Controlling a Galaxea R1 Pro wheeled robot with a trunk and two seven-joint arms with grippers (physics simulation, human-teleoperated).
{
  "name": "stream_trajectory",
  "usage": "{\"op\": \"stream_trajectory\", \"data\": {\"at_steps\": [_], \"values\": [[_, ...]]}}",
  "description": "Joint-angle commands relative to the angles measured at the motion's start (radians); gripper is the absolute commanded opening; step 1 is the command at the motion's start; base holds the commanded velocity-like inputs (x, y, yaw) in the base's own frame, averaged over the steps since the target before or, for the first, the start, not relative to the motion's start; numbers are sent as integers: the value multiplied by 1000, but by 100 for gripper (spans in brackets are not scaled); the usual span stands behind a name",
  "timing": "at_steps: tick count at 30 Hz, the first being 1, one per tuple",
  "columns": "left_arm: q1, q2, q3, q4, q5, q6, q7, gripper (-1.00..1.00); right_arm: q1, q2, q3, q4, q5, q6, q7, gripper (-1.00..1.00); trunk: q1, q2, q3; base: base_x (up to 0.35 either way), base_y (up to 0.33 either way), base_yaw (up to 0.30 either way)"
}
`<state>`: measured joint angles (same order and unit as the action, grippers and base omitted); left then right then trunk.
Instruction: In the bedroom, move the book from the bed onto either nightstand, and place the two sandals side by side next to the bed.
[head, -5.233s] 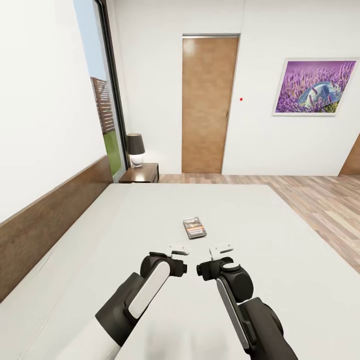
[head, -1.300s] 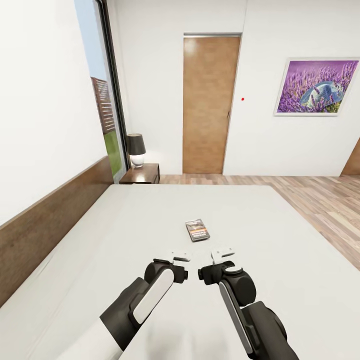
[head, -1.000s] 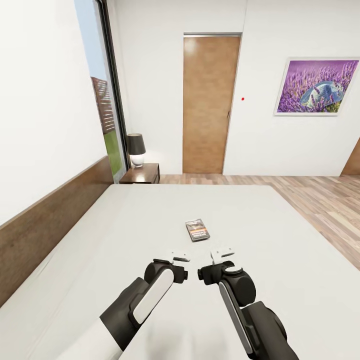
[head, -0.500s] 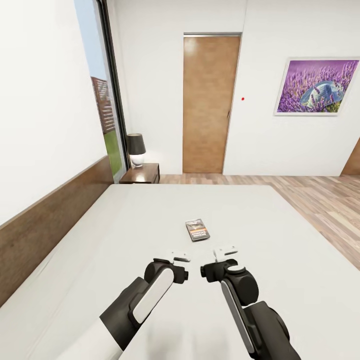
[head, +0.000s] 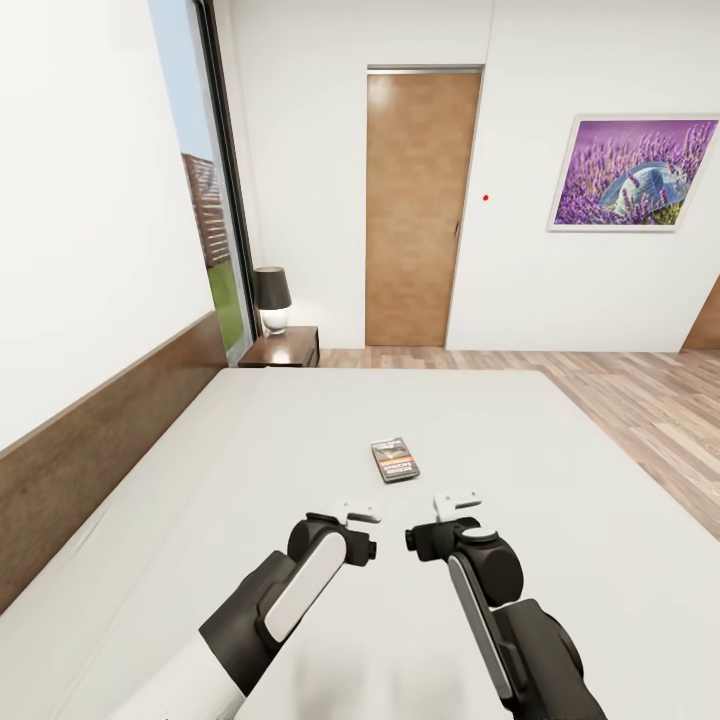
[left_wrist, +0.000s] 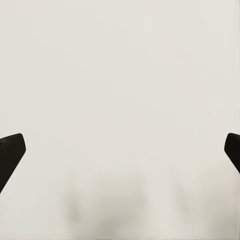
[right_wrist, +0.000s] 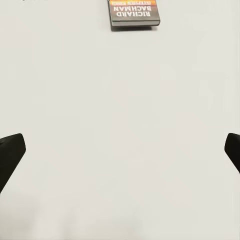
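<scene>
The book lies flat on the off-white mattress of the bed, a short way beyond my two wrists. The right wrist view holds its lower cover, with orange band and white lettering, as the book. My right gripper hangs open above bare mattress just short of it, dark fingertips wide apart. Beside it my left gripper is open over plain mattress, nothing between its fingers. The nightstand stands at the bed's far corner, by the headboard. The sandals are out of view.
A black-shaded lamp stands on the nightstand beside the tall window. The brown headboard runs along the left. Beyond the bed are a wooden door, wood-plank floor and the lavender picture.
My right wrist has edged slightly forward and to the right, a little away from the book. The left arm and the book have stayed put.
</scene>
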<state>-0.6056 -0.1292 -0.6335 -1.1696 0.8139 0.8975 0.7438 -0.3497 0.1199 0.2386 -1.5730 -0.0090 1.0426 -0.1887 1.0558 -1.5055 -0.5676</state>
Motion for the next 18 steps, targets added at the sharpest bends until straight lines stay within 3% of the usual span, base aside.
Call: {"op": "stream_trajectory", "data": {"at_steps": [1, 11, 18], "values": [[-3, 1, 0, -1, 10, 12, 4, 100, -3, 0, 0, 0, -2, 5, -4, 100, 0, -1, -1, 0, 0, 0], [-54, 3, 17, -7, 8, 95, -45, 100, -52, -2, -6, 8, -2, 5, -2, 100, 0, -1, -1, 0, 0, 0], [-99, 3, 80, -1, 9, 118, -67, 100, -102, -3, -8, 21, -1, 5, -2, 100, 0, -1, -1, 0, 0, 0]]}}
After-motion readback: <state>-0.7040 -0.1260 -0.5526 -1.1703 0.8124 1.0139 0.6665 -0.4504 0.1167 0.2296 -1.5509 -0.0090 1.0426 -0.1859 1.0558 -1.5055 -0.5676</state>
